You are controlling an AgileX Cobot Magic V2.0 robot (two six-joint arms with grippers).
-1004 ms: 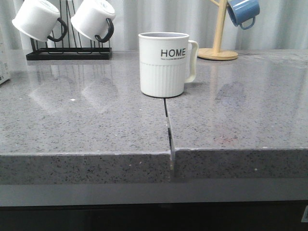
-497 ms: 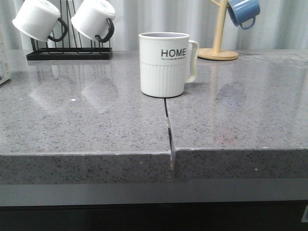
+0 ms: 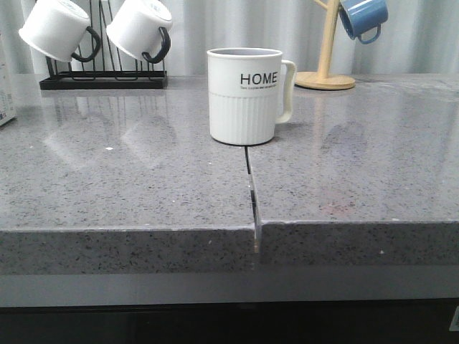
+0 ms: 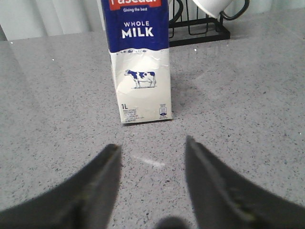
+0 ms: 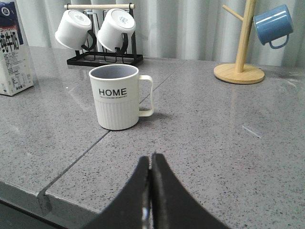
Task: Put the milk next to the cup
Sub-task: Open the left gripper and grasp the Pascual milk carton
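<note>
The milk [image 4: 139, 62], a tall white carton with a blue "WHOLE MILK" panel and a cow picture, stands upright on the grey counter. My left gripper [image 4: 153, 145] is open and empty, a short way in front of the carton, its gap facing it. In the front view only a sliver of the milk [image 3: 6, 97] shows at the left edge. The cup [image 3: 246, 95], a white ribbed "HOME" mug, stands mid-counter with its handle to the right. In the right wrist view the cup [image 5: 116, 97] is ahead of my shut, empty right gripper [image 5: 151, 156], and the milk [image 5: 14, 52] stands far left.
A black rack [image 3: 102, 77] with two white black-handled mugs [image 3: 56, 30] stands at the back left. A wooden mug tree [image 3: 326, 72] with a blue mug [image 3: 363, 18] stands at the back right. A seam [image 3: 251, 193] runs down the counter from the cup to the front edge.
The sliver of milk carton at the front view's left edge looks about as wide as before. The cup and the racks have not moved.
</note>
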